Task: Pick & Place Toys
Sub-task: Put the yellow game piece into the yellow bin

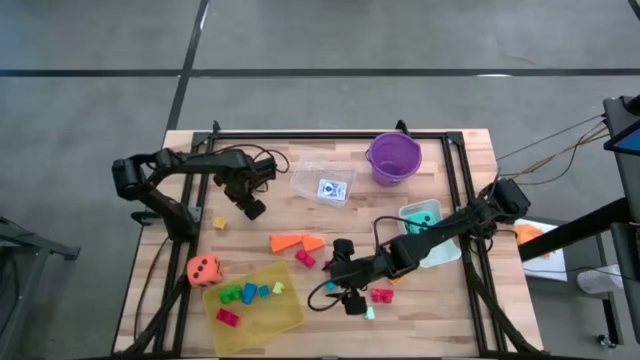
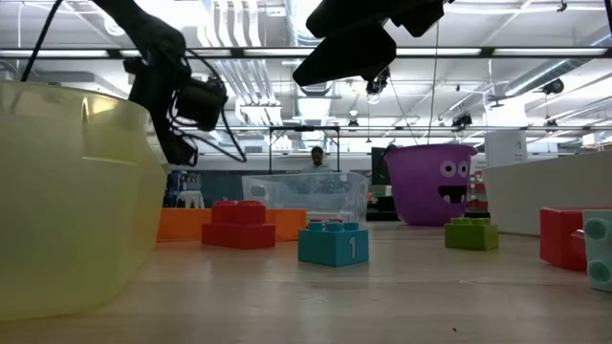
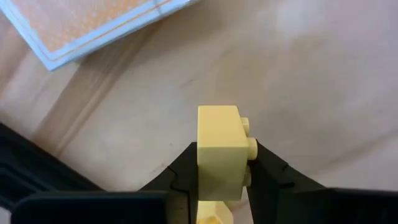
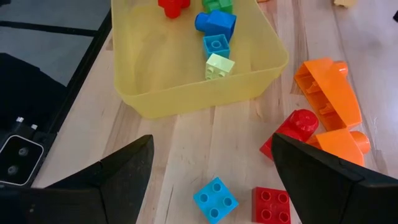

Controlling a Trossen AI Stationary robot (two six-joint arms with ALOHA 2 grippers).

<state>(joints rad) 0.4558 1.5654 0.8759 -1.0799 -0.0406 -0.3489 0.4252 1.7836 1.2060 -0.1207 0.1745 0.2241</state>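
Observation:
My left gripper point(image 1: 252, 208) hangs over the table's far left part, shut on a small yellow brick point(image 3: 217, 140). That brick is hidden under the gripper in the high view. My right gripper point(image 4: 211, 180) stands open near the table's front middle, above a blue brick point(image 4: 214, 199) and a red brick point(image 4: 272, 205), touching neither. The yellow tray point(image 1: 290, 318) at the front left holds several bricks point(image 1: 248, 292). Orange wedges point(image 1: 297, 242) and a red brick point(image 1: 305, 259) lie on the wood mid-table. An orange die point(image 1: 204, 270) rests beside the tray. My left gripper pinches the yellow brick between its two fingers, one on the studded face point(image 3: 250, 147) and one on the opposite face point(image 3: 200, 163). The fingers come from above, pointing down. The brick sits on its side in the hold and looks lifted clear of the wood.
A purple bucket point(image 1: 393, 157) and a clear tub point(image 1: 325, 182) stand at the far side. A teal die point(image 1: 420, 213) sits at the right. A small yellow piece point(image 1: 219, 223) lies near my left gripper. An orange card pack point(image 3: 93, 22) lies below it. Black rails point(image 1: 330, 133) frame the table.

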